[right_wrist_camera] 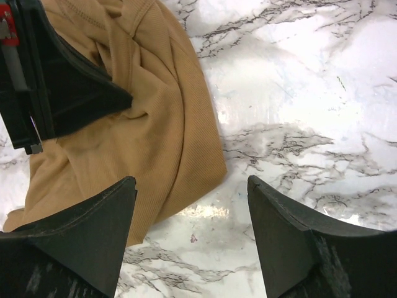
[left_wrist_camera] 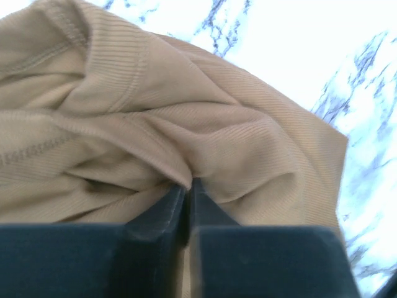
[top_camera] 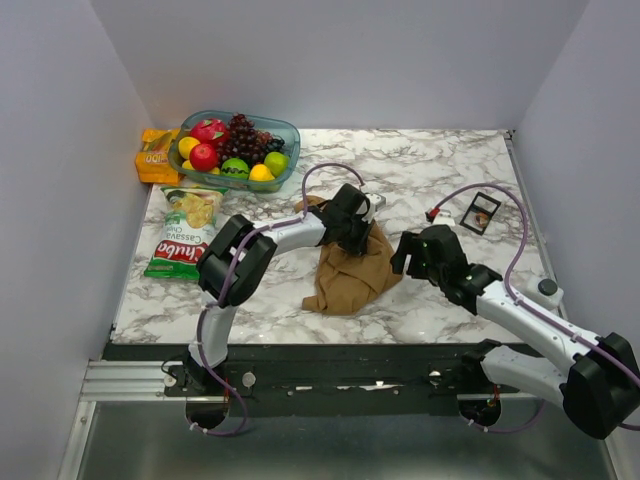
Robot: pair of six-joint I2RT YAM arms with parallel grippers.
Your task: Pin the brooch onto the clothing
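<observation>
Marble table (top_camera: 440,170): left claw (left_wrist_camera: 188,186) pinches the clothing (left_wrist_camera: 248,143); right claw (right_wrist_camera: 190,181) wide, just beside.

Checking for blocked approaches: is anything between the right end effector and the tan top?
Nothing visible. The right end effector, jaws open, hangs over the bare marble table at the edge of the tan top. The left end effector is shut on a fold farther in, not in the path.

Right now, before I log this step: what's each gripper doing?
Left gripper: closed, pinching a fold of the tank top.
Right gripper: open, holding nothing.
</observation>
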